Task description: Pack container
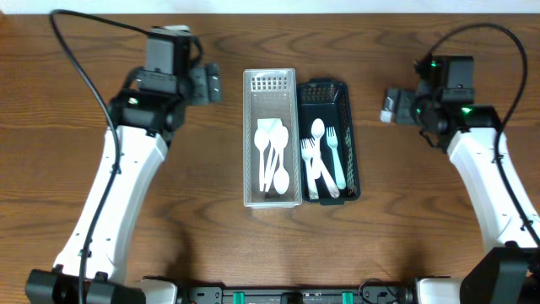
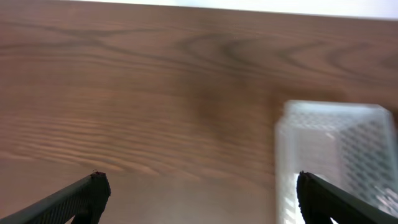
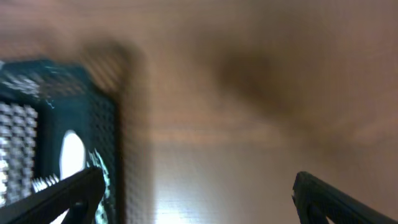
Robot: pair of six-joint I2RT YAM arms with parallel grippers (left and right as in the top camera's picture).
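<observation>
From overhead, we see a white basket (image 1: 270,83) and a dark basket (image 1: 323,92) standing side by side, touching, in the middle of the wooden table (image 1: 405,219). White spoons (image 1: 275,165) lie in the white one. A white fork, a pale turquoise fork and one more spoon (image 1: 318,129) lie in the dark one. The left gripper (image 1: 213,84) hangs over bare wood just left of the white basket's far end. The right gripper (image 1: 389,105) hangs to the right of the dark basket, apart from it. From up here we cannot tell how the jaws stand.

In the left wrist view, blurred, we see its two dark fingertips (image 2: 90,191) set wide apart with only bare wood between them. A corner of the white basket shows at the right, just above the right-hand fingertip.

In the right wrist view, more blurred, its fingertips (image 3: 74,186) are likewise spread, holding nothing. The dark basket sits at the left edge, with the spoon bowl and some fork tines showing inside it.
</observation>
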